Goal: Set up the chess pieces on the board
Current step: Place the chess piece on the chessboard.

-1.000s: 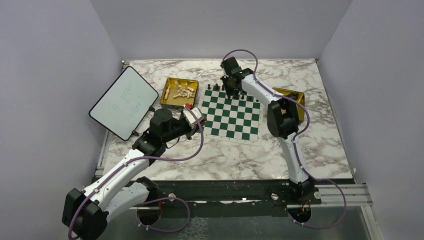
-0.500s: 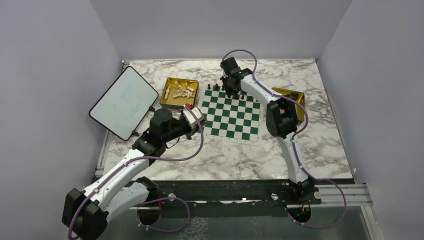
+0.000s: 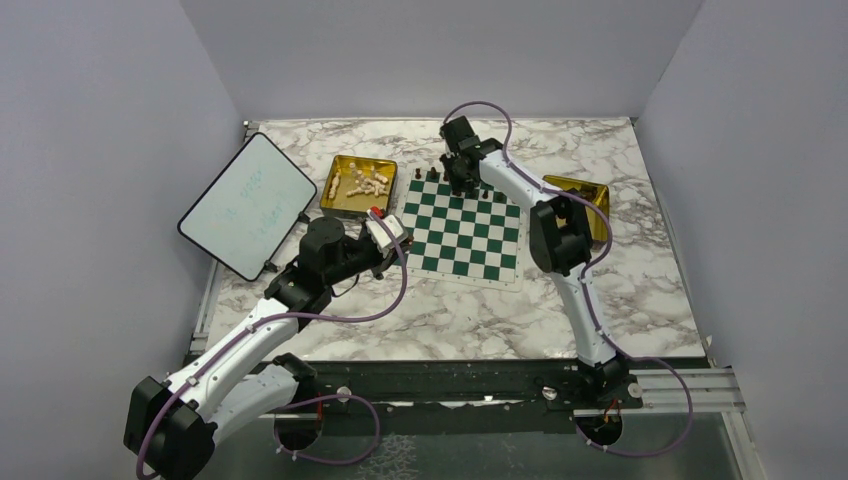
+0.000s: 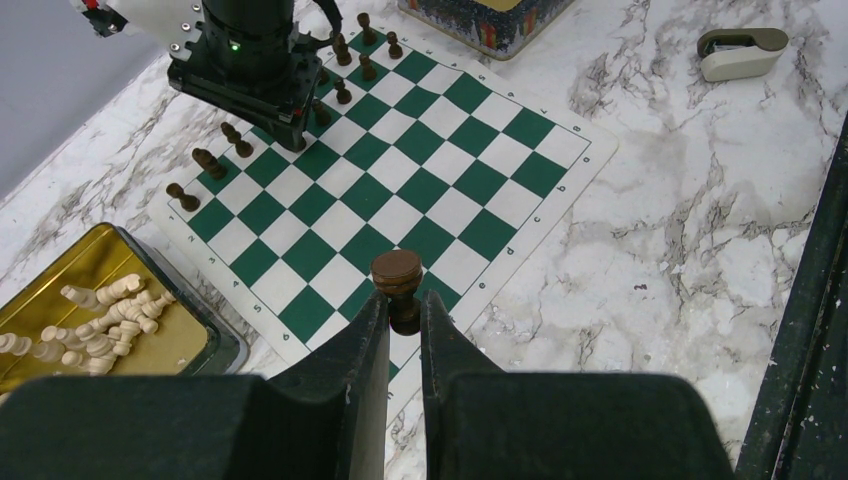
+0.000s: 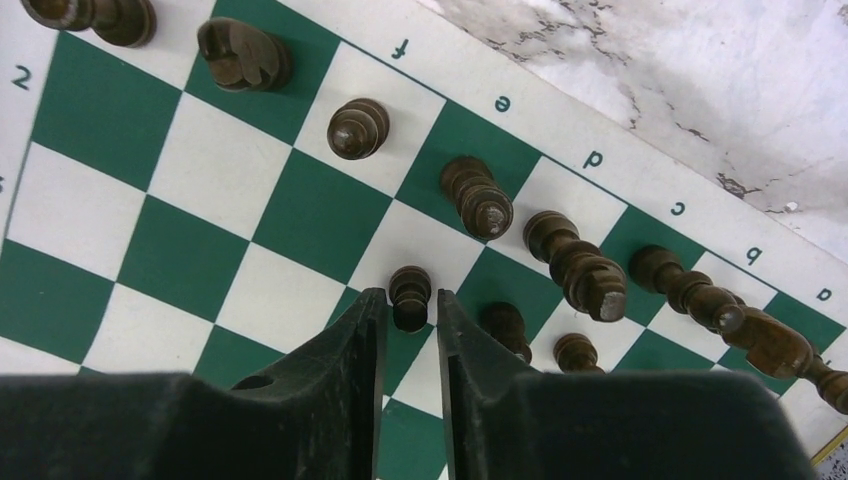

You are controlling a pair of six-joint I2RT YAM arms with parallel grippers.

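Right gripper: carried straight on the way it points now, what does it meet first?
The dark pawn between the right gripper fingers, almost at once; the board lies right beneath. Depth is hard to judge from the wrist view.

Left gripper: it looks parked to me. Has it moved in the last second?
No. In the top view the left gripper stays beside the left edge of the board, near the gold tray, jaws shut on a dark chess piece.

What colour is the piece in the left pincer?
Dark brown piece, clearest in the left wrist view.
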